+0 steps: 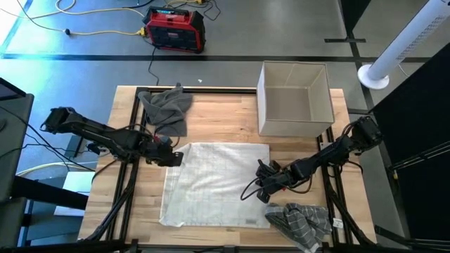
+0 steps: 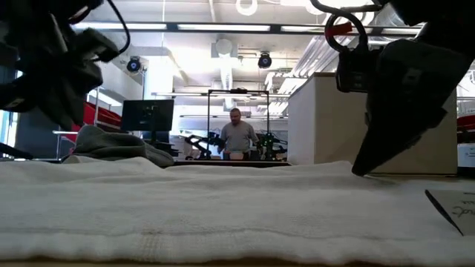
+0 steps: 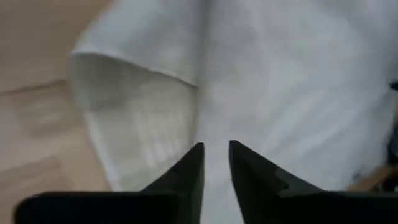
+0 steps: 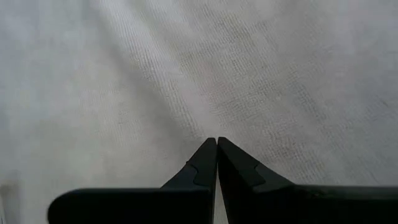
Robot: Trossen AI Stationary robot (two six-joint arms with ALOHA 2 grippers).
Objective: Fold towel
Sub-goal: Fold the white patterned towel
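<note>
Lying flat in the middle of the bench [image 1: 225, 112], the white towel [image 1: 214, 186] is spread open, which I judge is the right start for a fold: no layer is doubled yet, except one small corner near the left hand [image 1: 176, 159] that has turned over on itself.

Both hands stand at opposite side edges of the towel, and this placing makes sense, because a fold needs two points of one edge lifted together. The left hand is at the far left corner, its fingers [image 3: 193, 171] a little apart with towel cloth between them; whether they really grip the cloth I cannot tell. The right hand [image 1: 266, 184] is low over the right edge, its fingers [image 4: 208, 165] pressed together, tips touching; if a thin bit of cloth is caught there, the wrist view does not show it.

The towel is almost square in the high view, so its long axis is not sure; it looks slightly longer from the left side to the right side. Its edges run nearly parallel to the bench edges, with the near left corner pulled a little outward.

A grey cloth [image 1: 167, 107] lies bunched at the far left, a striped cloth [image 1: 302, 221] at the near right, and a box [image 1: 295, 98] stands at the far right, all apart from the fold area.
</note>
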